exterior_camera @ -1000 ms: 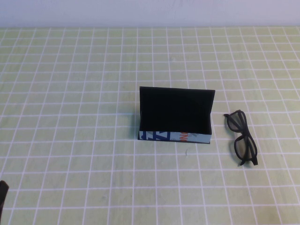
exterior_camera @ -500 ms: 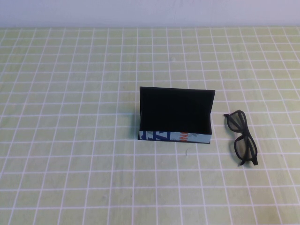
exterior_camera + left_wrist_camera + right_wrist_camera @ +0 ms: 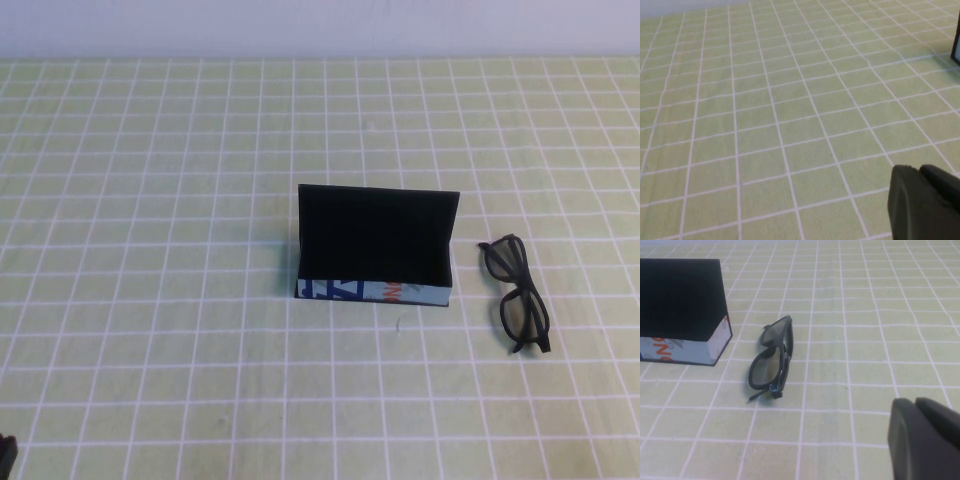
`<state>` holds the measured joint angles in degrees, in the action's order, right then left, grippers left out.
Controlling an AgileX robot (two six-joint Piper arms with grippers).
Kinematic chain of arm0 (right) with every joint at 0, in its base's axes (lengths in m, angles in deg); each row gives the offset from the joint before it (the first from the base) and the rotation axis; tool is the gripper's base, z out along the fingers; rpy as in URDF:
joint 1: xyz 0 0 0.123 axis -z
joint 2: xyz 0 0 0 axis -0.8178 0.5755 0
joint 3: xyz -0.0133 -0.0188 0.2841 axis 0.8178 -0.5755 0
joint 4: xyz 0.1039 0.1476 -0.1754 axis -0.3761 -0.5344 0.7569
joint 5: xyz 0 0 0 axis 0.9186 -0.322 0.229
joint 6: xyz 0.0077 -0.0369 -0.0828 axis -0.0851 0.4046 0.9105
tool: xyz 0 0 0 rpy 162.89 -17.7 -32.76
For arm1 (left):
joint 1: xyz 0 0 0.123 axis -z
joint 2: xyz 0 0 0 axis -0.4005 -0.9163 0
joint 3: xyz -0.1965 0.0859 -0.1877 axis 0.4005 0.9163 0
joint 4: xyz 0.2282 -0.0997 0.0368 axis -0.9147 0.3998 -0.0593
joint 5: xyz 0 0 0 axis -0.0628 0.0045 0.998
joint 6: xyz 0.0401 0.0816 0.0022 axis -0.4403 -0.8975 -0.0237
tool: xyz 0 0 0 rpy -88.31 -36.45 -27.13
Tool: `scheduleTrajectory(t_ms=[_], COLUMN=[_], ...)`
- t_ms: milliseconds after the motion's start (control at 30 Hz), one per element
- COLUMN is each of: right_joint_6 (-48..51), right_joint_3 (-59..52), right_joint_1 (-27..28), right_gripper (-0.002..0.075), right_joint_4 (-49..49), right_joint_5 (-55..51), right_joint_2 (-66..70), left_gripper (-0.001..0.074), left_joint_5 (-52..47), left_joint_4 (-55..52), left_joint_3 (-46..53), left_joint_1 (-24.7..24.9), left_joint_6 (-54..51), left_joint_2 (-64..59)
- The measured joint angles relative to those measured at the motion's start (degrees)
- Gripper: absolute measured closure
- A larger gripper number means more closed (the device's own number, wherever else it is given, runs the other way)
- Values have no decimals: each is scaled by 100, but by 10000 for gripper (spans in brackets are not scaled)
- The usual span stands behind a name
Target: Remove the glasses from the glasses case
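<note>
One pair of glasses (image 3: 517, 296), one glasses case (image 3: 374, 247), both out on the cloth.

The glasses lie folded on the table, just beside the case's right end, not touching it, ahead and a bit left of my right gripper (image 3: 925, 440). Case stands open, lid up, white printed front facing me. My left gripper (image 3: 922, 205) is in the air at the near left corner, well apart from both; only a dark tip (image 3: 5, 455) shows from above. Both grippers are closed. Surface: one green tablecloth (image 3: 150, 250) with white grid; pale wall (image 3: 320, 25) behind.
</note>
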<state>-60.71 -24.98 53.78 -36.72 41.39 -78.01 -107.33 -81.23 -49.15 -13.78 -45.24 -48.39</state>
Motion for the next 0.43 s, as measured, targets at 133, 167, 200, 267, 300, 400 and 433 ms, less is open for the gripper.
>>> scheduleTrajectory(t_ms=[133,167,200,267,300,400,433], right_joint_6=[0,0,0,0,0,0,0], right_joint_3=[0,0,0,0,0,0,0], right_joint_1=[0,0,0,0,0,0,0], right_gripper=[743,743,743,743,743,743,743], right_joint_4=[0,0,0,0,0,0,0], right_joint_5=[0,0,0,0,0,0,0], right_joint_2=[0,0,0,0,0,0,0], left_gripper=[739,739,739,739,739,739,739], left_joint_5=[-53,-56,-56,-56,-56,-56,-56], left_joint_4=[-12,-12,-22,-22,-22,-22,-22], left_joint_3=[0,-10,-10,-10,-10,-10,-10], left_joint_1=[0,0,0,0,0,0,0], left_joint_6=[82,82,82,91,91,104,104], left_joint_2=[2,2,2,2,2,2,2])
